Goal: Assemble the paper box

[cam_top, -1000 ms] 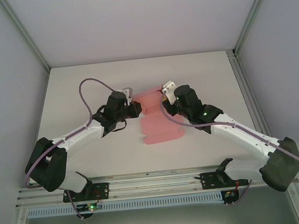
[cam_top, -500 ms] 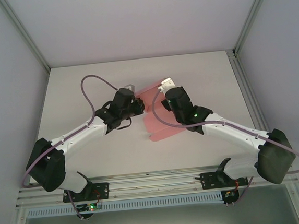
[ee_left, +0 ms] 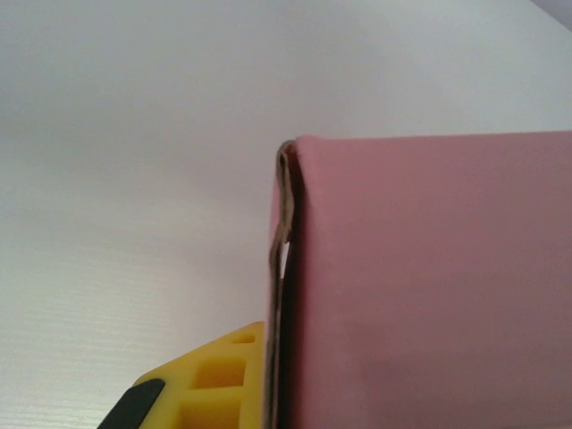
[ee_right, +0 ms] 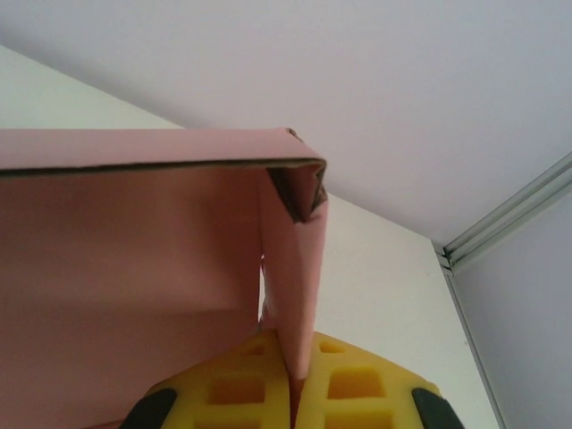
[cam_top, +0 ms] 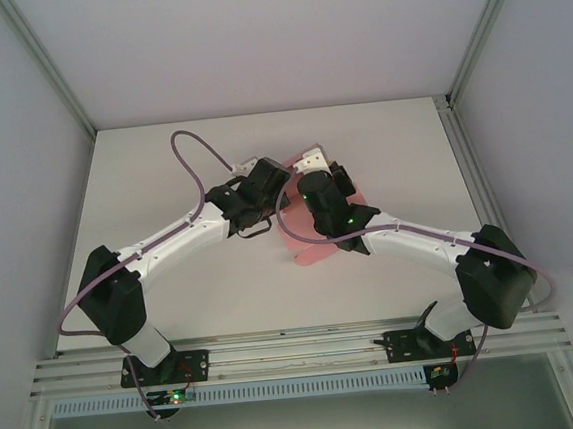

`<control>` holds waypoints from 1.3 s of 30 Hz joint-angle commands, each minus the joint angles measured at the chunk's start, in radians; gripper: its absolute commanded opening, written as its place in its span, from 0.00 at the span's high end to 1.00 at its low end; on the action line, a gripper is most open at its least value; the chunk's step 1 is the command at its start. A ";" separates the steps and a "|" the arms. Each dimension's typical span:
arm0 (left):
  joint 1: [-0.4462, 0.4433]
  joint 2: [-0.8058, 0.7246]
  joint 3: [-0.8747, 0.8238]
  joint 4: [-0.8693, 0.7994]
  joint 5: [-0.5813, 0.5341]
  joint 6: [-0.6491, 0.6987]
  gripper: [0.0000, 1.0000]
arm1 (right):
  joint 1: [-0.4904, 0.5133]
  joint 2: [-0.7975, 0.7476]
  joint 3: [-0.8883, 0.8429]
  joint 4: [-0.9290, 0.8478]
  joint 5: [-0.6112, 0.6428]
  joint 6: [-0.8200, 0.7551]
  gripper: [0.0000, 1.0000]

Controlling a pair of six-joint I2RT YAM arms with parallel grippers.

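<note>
The pink paper box (cam_top: pixel 310 246) is held partly folded above the table's middle, under and between both wrists. My left gripper (cam_top: pixel 267 182) holds its left side. In the left wrist view one yellow pad (ee_left: pixel 217 374) presses against a doubled upright wall (ee_left: pixel 284 268) of the box (ee_left: pixel 429 286); the other pad is hidden behind the pink panel. My right gripper (cam_top: pixel 313 179) is just to the right. In the right wrist view it (ee_right: pixel 299 371) is shut on a thin upright side flap (ee_right: pixel 293 268) of the box (ee_right: pixel 125 250), whose top panel folds over at the corner.
The white table (cam_top: pixel 162 165) runs to metal frame posts (cam_top: pixel 448 105) at the back right and grey walls on three sides. A purple cable (cam_top: pixel 195 147) loops over the left arm. The arm bases (cam_top: pixel 159 361) sit on the near rail.
Both wrists have swung inward until they almost meet over the far part of the box. The pink card has turned a little and the arms cover more of it, so less of it shows.
</note>
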 commanded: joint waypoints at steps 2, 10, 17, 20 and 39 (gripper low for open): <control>0.014 0.006 -0.024 -0.163 -0.082 -0.018 1.00 | -0.060 -0.006 0.003 -0.009 0.145 0.002 0.93; 0.027 -0.072 -0.009 -0.044 -0.211 0.357 1.00 | -0.100 -0.227 -0.069 -0.064 -0.658 0.089 0.31; 0.118 -0.162 -0.017 0.131 -0.351 0.970 1.00 | -0.171 -0.542 -0.192 -0.042 -1.250 0.172 0.02; 0.176 -0.191 0.037 0.091 -0.075 1.300 1.00 | -0.195 -0.638 -0.203 -0.114 -1.175 0.204 0.02; 0.038 0.390 0.507 -0.760 -0.172 2.024 1.00 | -0.457 -0.810 -0.256 -0.442 -1.137 0.279 0.02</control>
